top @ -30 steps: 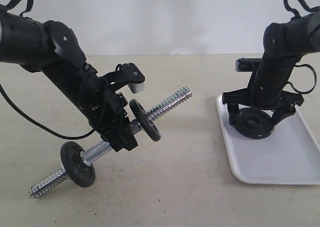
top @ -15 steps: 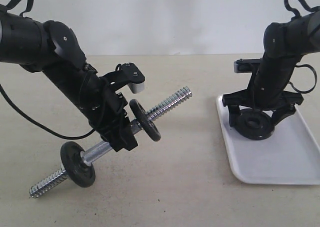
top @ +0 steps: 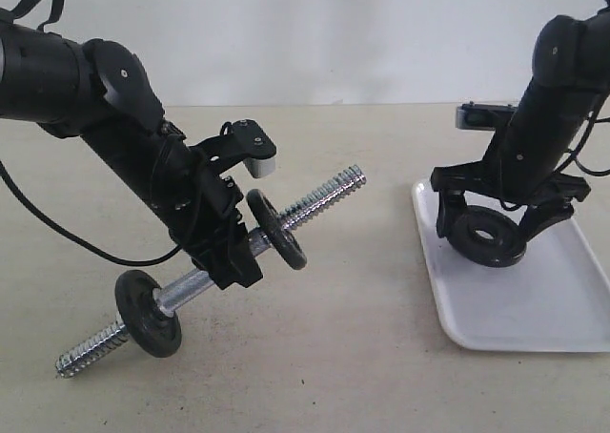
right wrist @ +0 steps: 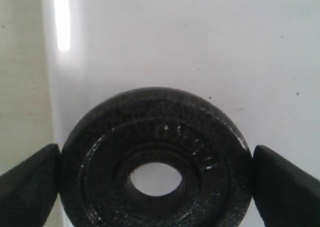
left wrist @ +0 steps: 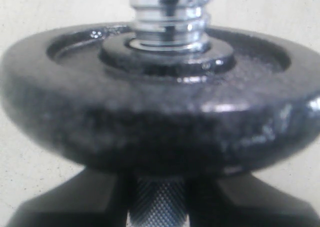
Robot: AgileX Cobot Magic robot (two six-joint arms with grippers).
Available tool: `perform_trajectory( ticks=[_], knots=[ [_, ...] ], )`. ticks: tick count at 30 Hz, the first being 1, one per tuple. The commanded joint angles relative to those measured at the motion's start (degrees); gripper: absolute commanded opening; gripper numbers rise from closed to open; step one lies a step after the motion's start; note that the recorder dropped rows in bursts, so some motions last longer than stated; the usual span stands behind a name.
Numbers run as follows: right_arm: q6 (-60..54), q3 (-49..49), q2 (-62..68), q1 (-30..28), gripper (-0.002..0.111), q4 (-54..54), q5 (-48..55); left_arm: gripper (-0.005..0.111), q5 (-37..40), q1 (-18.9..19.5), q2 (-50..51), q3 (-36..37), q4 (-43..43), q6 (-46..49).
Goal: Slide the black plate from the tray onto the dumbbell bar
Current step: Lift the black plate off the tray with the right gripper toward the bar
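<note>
Our right gripper point(top: 490, 231) clamps the black plate point(top: 503, 253) over the far left corner of the tray point(top: 519, 314). Our left gripper point(top: 234, 254) clamps the dumbbell bar point(top: 324, 196).

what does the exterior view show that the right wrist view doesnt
Only the exterior view: the left gripper clamped on the tilted dumbbell bar, which carries two black discs, above the beige table.
Only the right wrist view: up close, fingers against opposite edges of the black plate, and the white tray visible through its centre hole.
Both: that plate, the tray under it, and the right gripper around the plate.
</note>
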Motion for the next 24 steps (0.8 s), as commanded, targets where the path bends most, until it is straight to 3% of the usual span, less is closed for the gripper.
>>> perform_trajectory(
  ticks=[1, 10, 18, 24],
  knots=[
    [-7.38, -0.22, -2.69, -3.07, 0.0, 8.74, 2.29, 0.004, -0.31, 0.06, -2.69, -1.46, -3.84, -0.32],
    [-22.34, -0.99, -4.54, -6.16, 0.0, 28.33, 8.07, 0.004, -0.31, 0.06, -2.69, -1.46, -3.84, -0.32],
    [-29.86, -4.77, -4.54, -6.65, 0.0, 39.14, 17.11, 0.004, -0.17, 0.06, -2.69, -1.46, -3.84, -0.32],
    [-33.58, -5.56, -4.54, -6.65, 0.0, 44.1, 17.4, 0.004, 0.05, 0.06, -2.69, -1.46, -3.84, -0.32]
  ],
)
